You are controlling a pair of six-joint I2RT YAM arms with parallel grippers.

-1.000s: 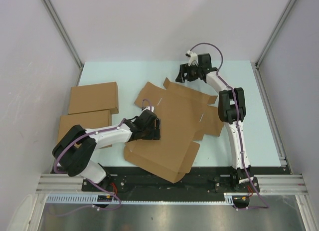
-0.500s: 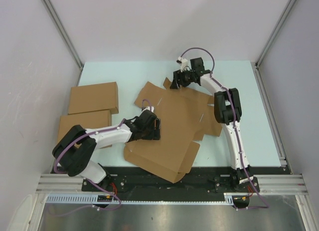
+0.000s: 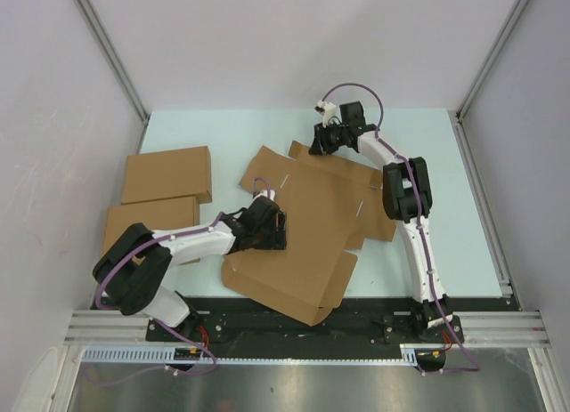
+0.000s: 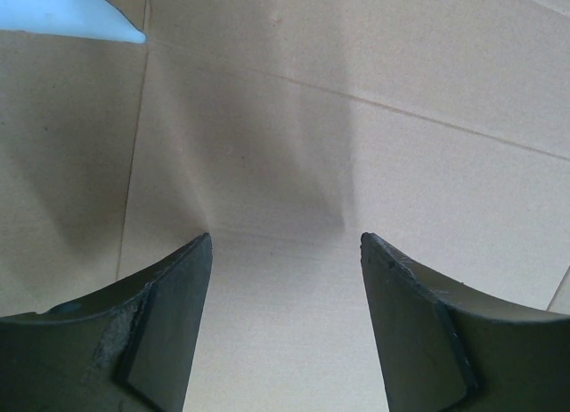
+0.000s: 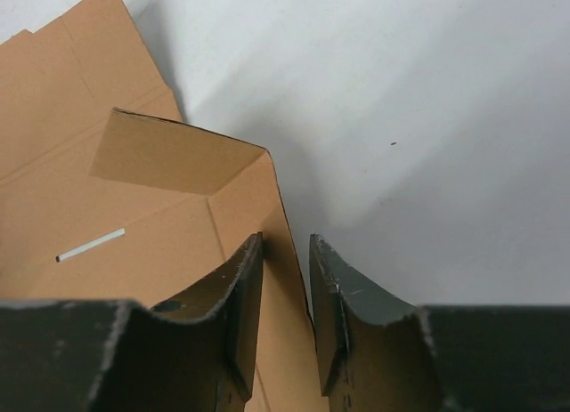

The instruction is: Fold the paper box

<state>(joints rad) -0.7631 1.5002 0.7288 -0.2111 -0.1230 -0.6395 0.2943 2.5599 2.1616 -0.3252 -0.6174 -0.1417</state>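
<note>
- paper box (image 3: pixel 307 238) flat at centre of worktop (image 3: pixel 450 243); far flap edge raised.
- right hand (image 5: pixel 285 243) closing on that flap edge.
- left hand (image 4: pixel 283 243) spread over sheet's middle.
- Bare worktop along far and right edges.

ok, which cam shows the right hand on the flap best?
Right wrist: the right hand straddles a raised flap edge of the paper box. Top external shows it small at the far corner; left wrist, only flat cardboard.

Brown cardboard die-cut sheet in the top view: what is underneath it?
Pale green tabletop shows around the flat brown cardboard die-cut sheet, which lies on it. Anything beneath its middle is hidden by the cardboard itself.
</note>
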